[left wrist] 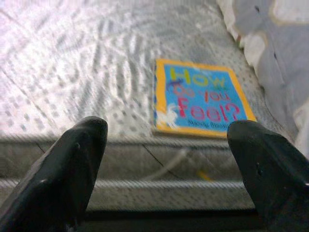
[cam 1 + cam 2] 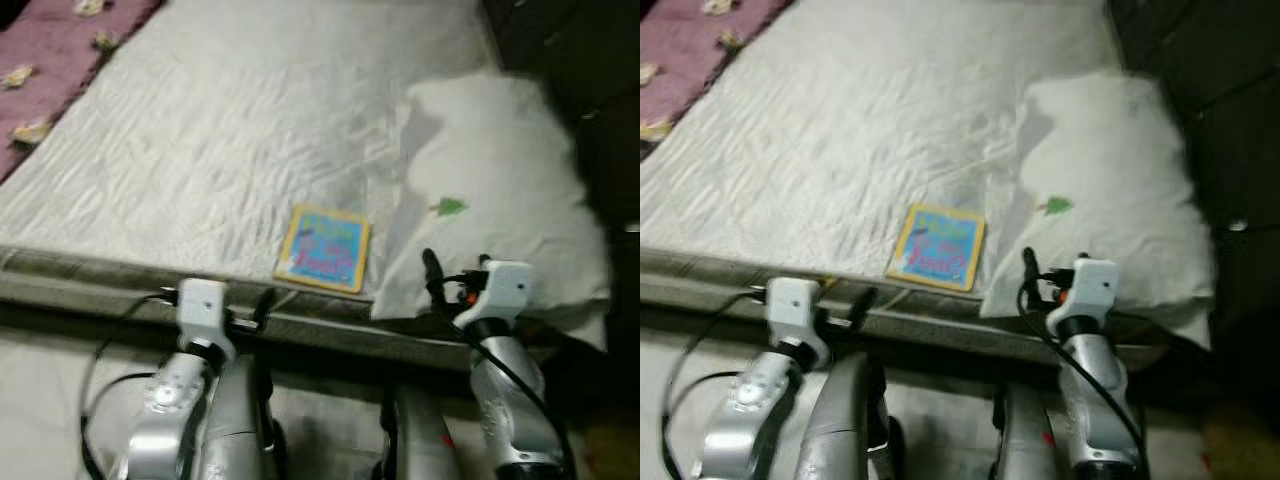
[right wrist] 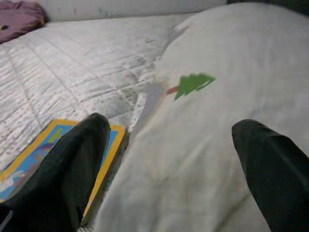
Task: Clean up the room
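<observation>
Cleanup's barely begun: the "How Do You Feel?" book [image 2: 323,248] is lying on the bed [image 2: 230,130] beside the pillow [image 2: 500,190]. Left tool [image 1: 166,169] and right tool [image 3: 171,169] are both open and empty, near the book.

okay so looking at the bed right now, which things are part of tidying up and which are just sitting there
Part of the job:
- Square yellow-bordered blue picture book, flat on the mattress near its front edge
- Left tool, open, facing the book
- Right tool, open, over the pillow's edge

Just lying about:
- White quilted mattress
- White pillow with a green tree print
- Purple blanket, far corner
</observation>
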`<state>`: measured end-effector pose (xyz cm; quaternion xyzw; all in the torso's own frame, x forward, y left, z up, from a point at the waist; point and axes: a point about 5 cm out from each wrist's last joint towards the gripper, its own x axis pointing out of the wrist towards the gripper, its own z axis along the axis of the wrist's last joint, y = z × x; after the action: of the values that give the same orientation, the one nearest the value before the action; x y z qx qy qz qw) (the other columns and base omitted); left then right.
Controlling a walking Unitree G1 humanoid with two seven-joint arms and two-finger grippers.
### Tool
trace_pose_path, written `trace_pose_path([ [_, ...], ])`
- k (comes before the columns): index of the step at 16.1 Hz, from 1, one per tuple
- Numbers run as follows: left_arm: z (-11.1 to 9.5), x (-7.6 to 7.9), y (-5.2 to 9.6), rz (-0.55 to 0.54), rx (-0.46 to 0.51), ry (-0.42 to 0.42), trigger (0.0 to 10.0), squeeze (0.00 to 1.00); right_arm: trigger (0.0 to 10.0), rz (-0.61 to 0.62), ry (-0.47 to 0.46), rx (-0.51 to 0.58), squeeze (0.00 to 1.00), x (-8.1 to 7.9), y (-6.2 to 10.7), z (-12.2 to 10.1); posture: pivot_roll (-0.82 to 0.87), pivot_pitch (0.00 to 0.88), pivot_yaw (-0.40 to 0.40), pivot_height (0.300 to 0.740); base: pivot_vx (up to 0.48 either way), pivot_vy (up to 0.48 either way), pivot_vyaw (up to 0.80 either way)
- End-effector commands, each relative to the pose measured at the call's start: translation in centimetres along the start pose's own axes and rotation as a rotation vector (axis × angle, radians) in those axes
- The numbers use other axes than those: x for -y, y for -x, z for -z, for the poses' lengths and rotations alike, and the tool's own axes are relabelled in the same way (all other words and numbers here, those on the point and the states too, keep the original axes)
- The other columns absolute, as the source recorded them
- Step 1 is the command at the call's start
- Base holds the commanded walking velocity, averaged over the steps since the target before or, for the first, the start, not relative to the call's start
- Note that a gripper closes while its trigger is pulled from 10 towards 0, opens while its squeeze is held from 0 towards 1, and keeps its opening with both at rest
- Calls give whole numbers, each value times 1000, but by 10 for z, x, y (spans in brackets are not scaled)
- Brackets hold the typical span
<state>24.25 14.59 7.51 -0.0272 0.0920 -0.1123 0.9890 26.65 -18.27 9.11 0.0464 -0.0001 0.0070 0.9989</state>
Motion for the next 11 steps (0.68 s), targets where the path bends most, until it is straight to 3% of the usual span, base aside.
trace_pose_path([
  [1,-1,1,1,0,-2,0,10000,0,10000,8,4,2,0,3,2,0,-23,82,30,658,0,0,0],
  [7,3,-1,1,-46,3,31,10000,0,10000,20,-5,2,0,3,2,6,-34,43,34,723,0,0,0],
  [11,9,-4,0,-68,-15,37,10000,0,10000,46,-11,-51,0,8,14,22,-35,35,28,740,0,0,0],
])
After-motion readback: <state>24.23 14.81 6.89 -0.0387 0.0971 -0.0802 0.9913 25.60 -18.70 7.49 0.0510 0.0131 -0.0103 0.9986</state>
